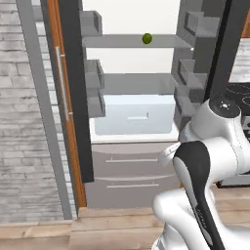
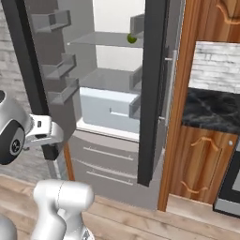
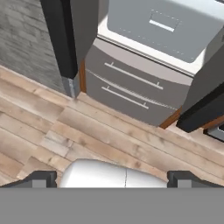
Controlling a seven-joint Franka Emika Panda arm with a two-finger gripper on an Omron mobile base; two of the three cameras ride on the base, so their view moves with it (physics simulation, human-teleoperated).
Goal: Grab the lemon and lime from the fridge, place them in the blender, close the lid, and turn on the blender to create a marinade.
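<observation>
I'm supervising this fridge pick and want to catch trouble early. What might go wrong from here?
1. The lime sits on a high fridge shelf, while the open gripper points down at the floor; a long upward reach may nudge the round fruit into rolling.
2. Both open doors flank the arm, so a wide swing may clip them.
</observation>
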